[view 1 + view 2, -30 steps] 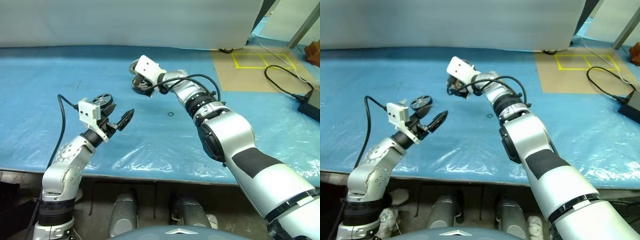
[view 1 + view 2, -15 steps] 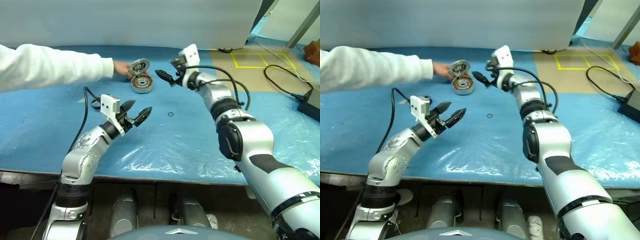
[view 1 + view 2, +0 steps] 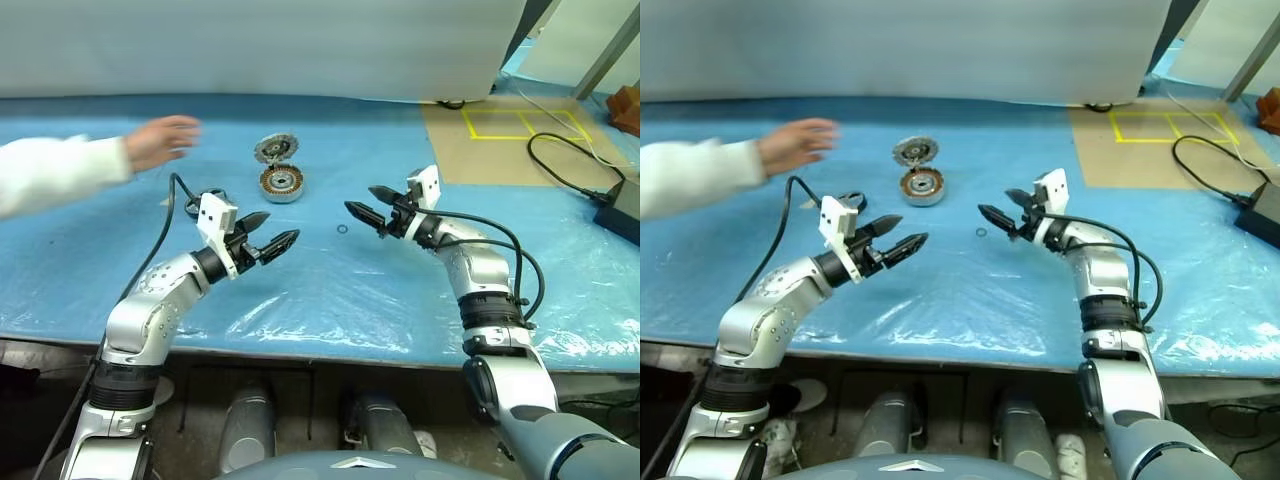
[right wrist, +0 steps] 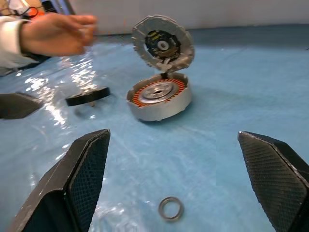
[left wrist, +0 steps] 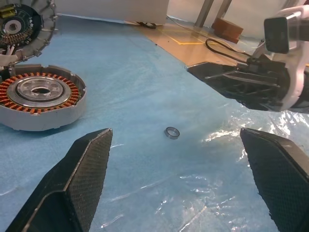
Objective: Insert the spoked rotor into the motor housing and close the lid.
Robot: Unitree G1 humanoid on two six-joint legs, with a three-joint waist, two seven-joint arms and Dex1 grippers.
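Both end effectors, left [image 3: 268, 233] and right [image 3: 372, 207], hover wide open and empty, the motor housing [image 4: 159, 98] ahead between them, lid [image 4: 162, 44] propped up, the spoked rotor [image 4: 88, 95] beside it, uninserted

A small metal ring [image 3: 342, 229] is lying on the blue plastic sheet [image 3: 300, 290]; a person's hand [image 3: 160, 140] is hovering above.

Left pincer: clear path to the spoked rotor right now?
Probably yes. The left pincer is open and empty, and the spoked rotor lies flat on the blue table cover beside the motor housing with nothing on it. The person's hand hovers further back, apart from the rotor.
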